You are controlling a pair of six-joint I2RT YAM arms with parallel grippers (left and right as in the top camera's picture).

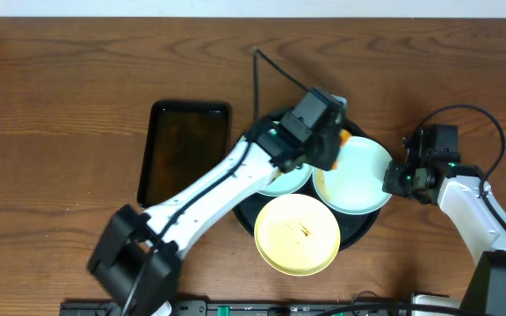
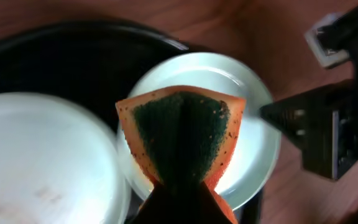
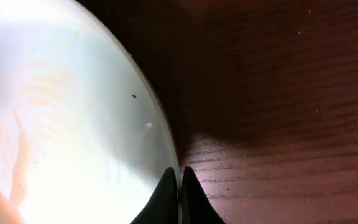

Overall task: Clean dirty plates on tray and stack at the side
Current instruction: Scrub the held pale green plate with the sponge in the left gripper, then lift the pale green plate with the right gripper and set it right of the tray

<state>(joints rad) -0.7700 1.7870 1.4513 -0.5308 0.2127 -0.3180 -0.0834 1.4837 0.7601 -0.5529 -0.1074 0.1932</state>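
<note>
The round black tray (image 1: 247, 213) holds three plates. A pale yellow plate (image 1: 297, 233) with a small smudge lies at its front. A mint-white plate (image 1: 285, 183) lies at the left, partly under my left arm. A second mint-white plate (image 1: 358, 178) (image 2: 253, 106) (image 3: 61, 124) lies at the right, with faint orange streaks. My left gripper (image 1: 328, 149) (image 2: 182, 205) is shut on an orange-and-green sponge (image 2: 182, 134) held over this plate. My right gripper (image 1: 393, 180) (image 3: 180, 177) is shut on this plate's right rim.
A smaller rectangular dark tray (image 1: 185, 149) lies left of the round tray. Bare wood-grain tabletop (image 1: 60, 132) spreads to the left and right (image 3: 278, 112). A cable (image 1: 259, 75) runs behind the tray.
</note>
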